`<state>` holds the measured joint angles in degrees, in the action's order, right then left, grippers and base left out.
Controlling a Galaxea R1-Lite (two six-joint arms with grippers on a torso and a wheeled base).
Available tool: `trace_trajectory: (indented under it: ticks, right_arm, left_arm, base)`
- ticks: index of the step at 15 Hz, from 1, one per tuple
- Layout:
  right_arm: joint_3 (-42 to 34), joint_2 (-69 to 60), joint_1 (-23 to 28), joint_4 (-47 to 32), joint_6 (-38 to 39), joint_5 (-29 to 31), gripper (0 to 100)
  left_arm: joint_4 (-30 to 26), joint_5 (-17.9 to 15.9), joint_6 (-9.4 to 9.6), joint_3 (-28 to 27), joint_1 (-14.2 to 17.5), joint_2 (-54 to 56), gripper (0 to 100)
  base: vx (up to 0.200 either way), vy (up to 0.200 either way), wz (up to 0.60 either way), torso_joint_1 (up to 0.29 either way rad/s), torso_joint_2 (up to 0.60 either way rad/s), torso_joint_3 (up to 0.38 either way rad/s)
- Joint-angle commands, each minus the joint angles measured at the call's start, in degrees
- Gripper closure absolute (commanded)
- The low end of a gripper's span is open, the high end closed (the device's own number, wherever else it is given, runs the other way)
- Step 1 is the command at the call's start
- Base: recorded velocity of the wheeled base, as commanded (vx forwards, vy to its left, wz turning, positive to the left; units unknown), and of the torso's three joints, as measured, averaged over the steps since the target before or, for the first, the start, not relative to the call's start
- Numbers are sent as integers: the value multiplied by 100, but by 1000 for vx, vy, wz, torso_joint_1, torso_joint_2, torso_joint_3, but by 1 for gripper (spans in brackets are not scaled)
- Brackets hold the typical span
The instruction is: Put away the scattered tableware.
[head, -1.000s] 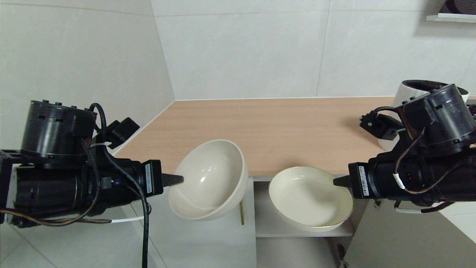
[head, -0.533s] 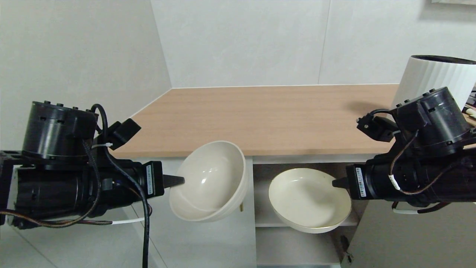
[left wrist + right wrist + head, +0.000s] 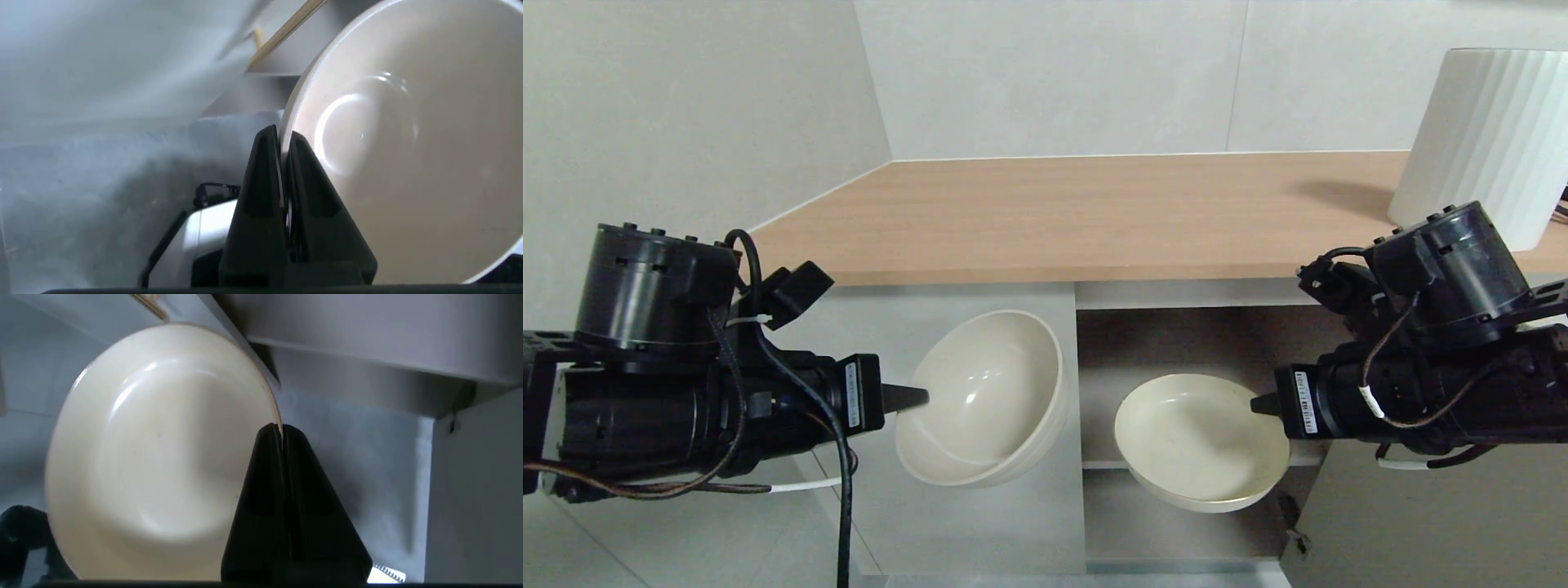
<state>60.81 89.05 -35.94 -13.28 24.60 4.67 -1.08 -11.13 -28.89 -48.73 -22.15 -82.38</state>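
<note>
while left tool (image 3: 921,398) pinches bowl (image 3: 992,392) rim, right tool (image 3: 1256,403) pinches plate (image 3: 1188,437) rim.

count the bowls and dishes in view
2. A deep bowl hangs from the left gripper, in front of the closed cabinet door. A shallow dish hangs from the right gripper, before the open cabinet shelves. Others may lie hidden.

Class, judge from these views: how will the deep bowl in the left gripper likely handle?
The bowl looks glazed ceramic, so probably stiff and breakable. Its glossy rim, pinched at one edge by the left gripper, may slip or swing.
</note>
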Motion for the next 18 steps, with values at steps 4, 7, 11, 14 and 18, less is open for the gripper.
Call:
trace_trajectory:
  ticks: [4, 7, 11, 14, 18]
  right_arm:
    - [1, 104, 34, 9, 1, -10, 100]
    - [1, 165, 34, 9, 1, -1, 100]
    - [1, 798, 34, 97, -8, 60, 100]
    - [-51, 1730, 78, 405, 1, 324, 100]
    - [-43, 2547, 289, 985, 10, 342, 100]
  left_arm:
    - [12, 6, -2, 3, -9, -15, 100]
    - [12, -3, -2, 3, -9, -15, 100]
    - [12, -3, -2, 12, -9, -41, 100]
    - [12, -3, -2, 12, -9, -58, 100]
    - [12, -3, -2, 21, -17, -58, 100]
  base:
    - [0, 0, 0, -39, 159, 110]
    - [0, 0, 0, 0, 0, 0]
    - [0, 0, 0, 0, 0, 0]
    - [0, 0, 0, 0, 0, 0]
    - [0, 0, 0, 0, 0, 0]
